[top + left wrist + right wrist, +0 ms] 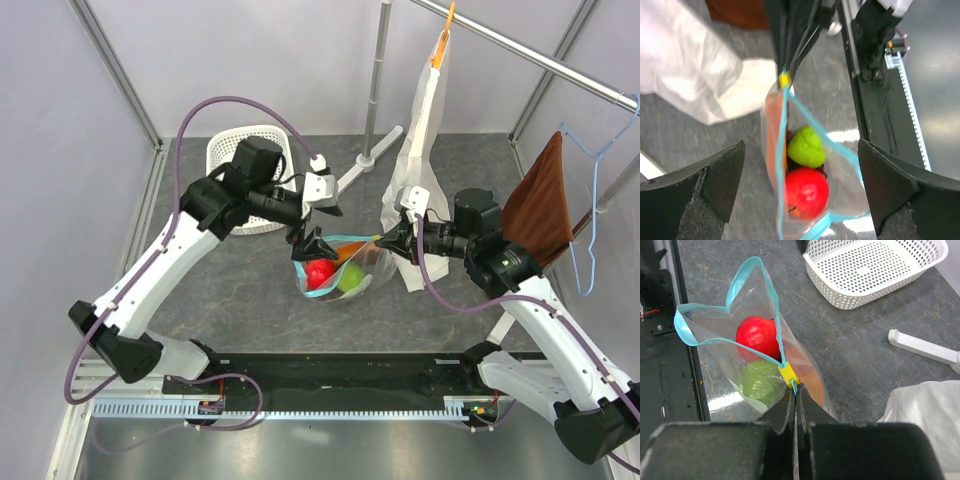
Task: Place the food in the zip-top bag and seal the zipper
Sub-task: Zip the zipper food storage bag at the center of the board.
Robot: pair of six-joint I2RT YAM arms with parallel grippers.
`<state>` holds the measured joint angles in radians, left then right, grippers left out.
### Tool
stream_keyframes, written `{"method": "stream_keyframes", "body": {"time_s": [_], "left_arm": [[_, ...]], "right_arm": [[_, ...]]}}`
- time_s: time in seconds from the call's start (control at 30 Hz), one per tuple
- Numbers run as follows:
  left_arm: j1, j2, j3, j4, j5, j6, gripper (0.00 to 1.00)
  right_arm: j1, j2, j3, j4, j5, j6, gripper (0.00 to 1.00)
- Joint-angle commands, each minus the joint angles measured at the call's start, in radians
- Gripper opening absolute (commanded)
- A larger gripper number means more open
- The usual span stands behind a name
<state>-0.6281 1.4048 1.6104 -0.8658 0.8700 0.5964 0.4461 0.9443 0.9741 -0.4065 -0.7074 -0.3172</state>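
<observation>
zip-top bag [338, 268] centre | white basket [228, 145] behind-left | white cloth [425, 125] just right

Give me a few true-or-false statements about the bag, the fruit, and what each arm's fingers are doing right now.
1. The red apple is inside the zip-top bag. True.
2. The zipper is sealed along its whole length. False: the mouth gapes open.
3. The right fingers pinch the bag's edge just behind the yellow slider. True.
4. The left fingers are clamped shut on the bag. False: they are spread wide, one on each side of it.
5. The green fruit lies loose on the table. False: it is in the bag beside the apple.
</observation>
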Motion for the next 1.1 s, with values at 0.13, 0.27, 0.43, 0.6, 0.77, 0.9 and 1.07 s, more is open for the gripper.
{"method": "stream_keyframes", "body": {"time_s": [0.13,0.27,0.43,0.6,0.77,0.9,1.07], "left_arm": [[-0.162,0.023,-0.058,0.276,-0.299,-0.179,0.88],[-0.211,0.066,-0.043,0.306,-0.344,-0.190,0.61],[-0.220,0.112,-0.001,0.309,-0.325,-0.213,0.56],[-0.242,0.129,-0.015,0.315,-0.312,-0.224,0.54],[-0.242,0.134,-0.018,0.340,-0.307,-0.242,0.50],[-0.242,0.134,-0.012,0.343,-0.289,-0.251,0.46],[-0.242,0.131,-0.020,0.330,-0.276,-0.239,0.30]], "right_arm": [[0.005,0.008,0.080,-0.045,-0.021,0.018,0.00],[0.006,0.002,0.083,-0.045,-0.018,0.018,0.00],[0.009,0.007,0.097,-0.060,0.003,0.017,0.00],[0.009,-0.004,0.094,-0.061,0.005,0.013,0.00],[0.009,-0.016,0.077,-0.057,0.002,0.006,0.00],[0.011,-0.019,0.074,-0.055,0.002,0.001,0.00],[0.011,-0.022,0.074,-0.054,0.002,0.003,0.00]]}}
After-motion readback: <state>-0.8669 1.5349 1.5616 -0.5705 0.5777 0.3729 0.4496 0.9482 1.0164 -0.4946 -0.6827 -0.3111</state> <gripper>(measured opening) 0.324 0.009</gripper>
